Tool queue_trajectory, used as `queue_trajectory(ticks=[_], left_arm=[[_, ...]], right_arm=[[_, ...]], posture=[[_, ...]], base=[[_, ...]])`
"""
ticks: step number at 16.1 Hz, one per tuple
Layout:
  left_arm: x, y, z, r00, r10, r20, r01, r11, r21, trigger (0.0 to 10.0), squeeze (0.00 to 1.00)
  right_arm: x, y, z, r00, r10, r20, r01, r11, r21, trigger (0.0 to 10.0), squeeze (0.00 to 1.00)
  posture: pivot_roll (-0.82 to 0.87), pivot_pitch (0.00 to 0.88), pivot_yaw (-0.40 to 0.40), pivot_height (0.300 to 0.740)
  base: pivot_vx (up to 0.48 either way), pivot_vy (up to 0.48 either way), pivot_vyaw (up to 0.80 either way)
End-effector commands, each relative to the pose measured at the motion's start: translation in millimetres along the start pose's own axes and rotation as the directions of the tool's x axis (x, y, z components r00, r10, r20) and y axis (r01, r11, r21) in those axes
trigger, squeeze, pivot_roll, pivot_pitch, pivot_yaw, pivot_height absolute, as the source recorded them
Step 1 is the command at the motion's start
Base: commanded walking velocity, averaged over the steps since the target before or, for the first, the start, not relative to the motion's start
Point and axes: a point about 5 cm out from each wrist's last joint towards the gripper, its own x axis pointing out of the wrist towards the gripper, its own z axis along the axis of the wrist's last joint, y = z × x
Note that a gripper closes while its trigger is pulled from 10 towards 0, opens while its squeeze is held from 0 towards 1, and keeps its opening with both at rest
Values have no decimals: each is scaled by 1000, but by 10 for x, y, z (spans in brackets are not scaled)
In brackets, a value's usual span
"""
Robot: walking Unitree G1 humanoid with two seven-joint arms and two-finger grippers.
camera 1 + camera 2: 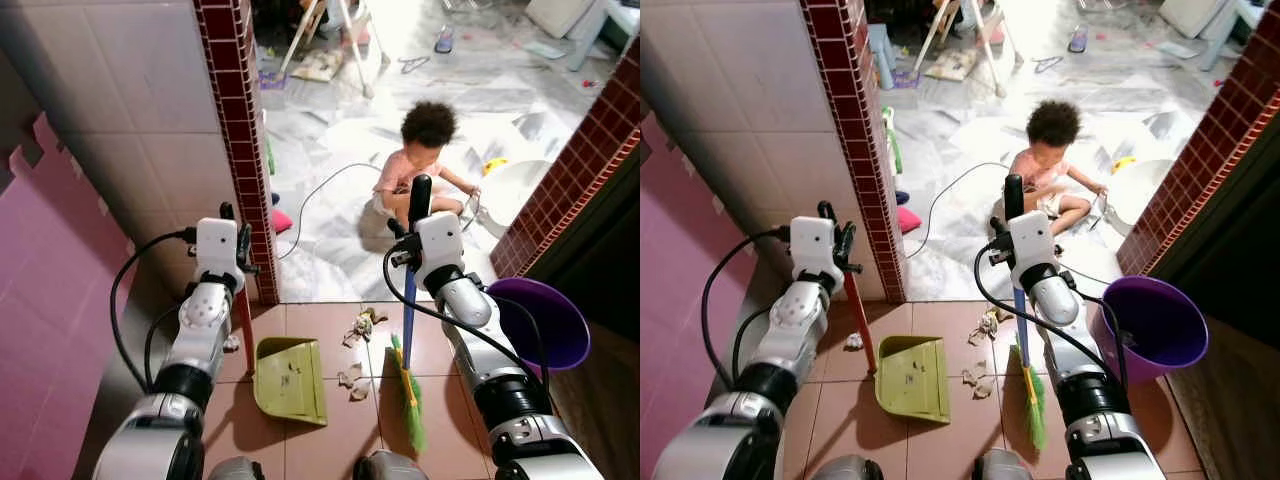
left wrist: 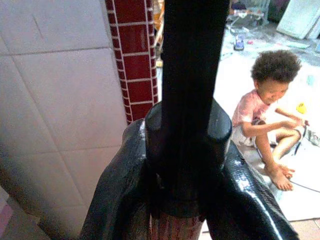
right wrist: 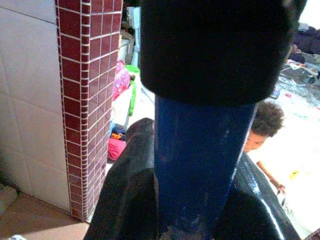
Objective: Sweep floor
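both pincers grip handles. from the left eye, the right pincer [image 1: 418, 232] is clamped on the blue broom [image 1: 409, 375], whose bristles rest on the floor [image 1: 330, 440] beside paper scraps [image 1: 357, 352]; the left pincer [image 1: 232, 250] is clamped on the red-handled dustpan [image 1: 289, 378], just beside them. a child [image 1: 420, 165] sits beyond the doorway, so a long stroke could scatter scraps that way.

the left wrist shows fingers [image 2: 120, 195] tight round the handle; a slip would tilt the pan.

the right wrist shows the blue shaft held likewise.
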Motion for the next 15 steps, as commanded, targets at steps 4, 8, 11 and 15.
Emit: queue_trajectory(ticks=[4, 8, 11, 15], left_arm=[[59, -142, 19, 1000, -30, -1, 30, 1000, -6, 10000, 0], [76, -227, 10, 999, -44, -12, 44, 999, -12, 10000, 0], [77, -242, 3, 999, -50, -11, 50, 999, -15, 10000, 0], [77, -215, -14, 999, -50, -20, 50, 999, -8, 10000, 0]], right_arm=[[82, 59, 129, 999, 5, 54, -6, 1000, 18, 10000, 0], [192, 318, 219, 998, 12, 66, -28, 966, 258, 10000, 0], [205, 373, 289, 997, 11, 74, -41, 906, 422, 10000, 0], [126, 202, 301, 995, 51, 80, -81, 901, 426, 10000, 0]], posture=[[-182, 81, 13, 740], [-171, 81, 18, 740], [-175, 76, 25, 740], [-186, 63, 36, 740]], base=[[0, 0, 0], [0, 0, 0], [0, 0, 0], [0, 0, 0]])
